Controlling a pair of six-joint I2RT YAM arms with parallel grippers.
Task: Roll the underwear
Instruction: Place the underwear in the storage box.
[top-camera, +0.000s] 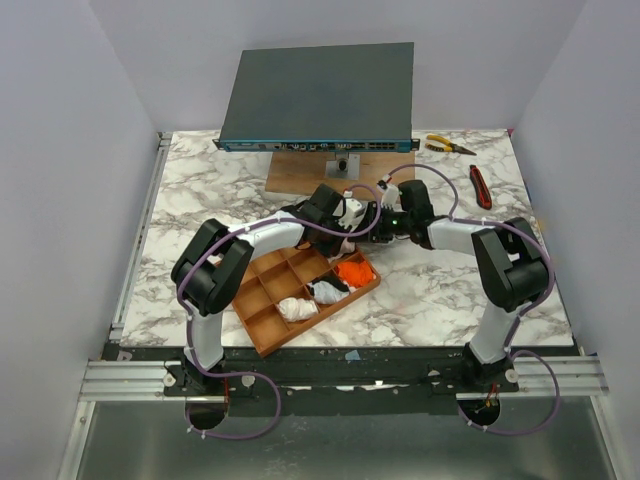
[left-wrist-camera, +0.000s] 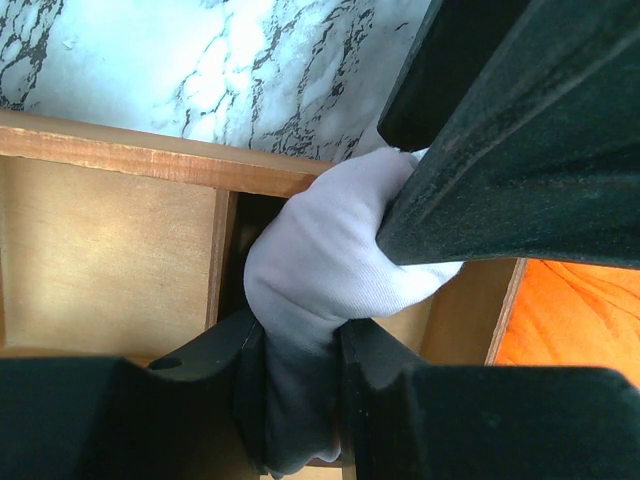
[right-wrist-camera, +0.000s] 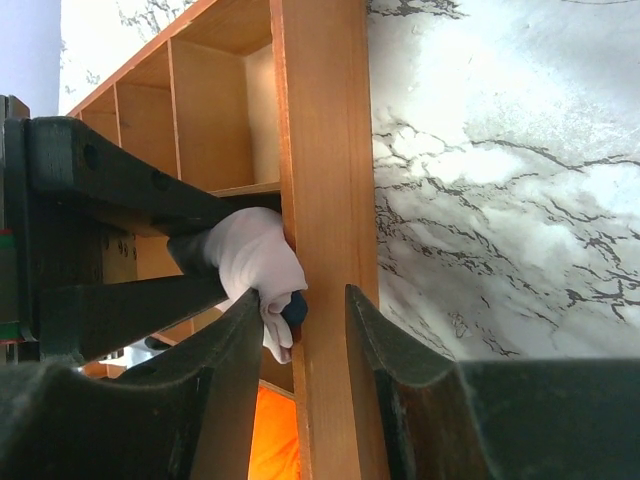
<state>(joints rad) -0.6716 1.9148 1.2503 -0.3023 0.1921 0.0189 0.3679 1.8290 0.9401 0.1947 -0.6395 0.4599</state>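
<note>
Clamping a bunched pale piece of underwear between its fingers, the left gripper held the bundle just inside the outer wall of the tray, over a compartment next to the one with the orange piece. The right gripper met it from the other side, jaws apart and astride that same wall. One finger lay against the cloth and the other out over the marble table; nothing was seen gripped between them. From above, both arms converged at the tray's far corner, hiding the bundle itself. The cloth looked light, soft and thoroughly limp (a dark edging poked out at the end of the roll), so it would likely spring loose once pressure eased and give no resistance to a push. Judged from these views, the surest hold was across the thick middle of the roll, pinching all the layers at once. A grip on a loose end would probably just peel away and undo the roll.
</note>
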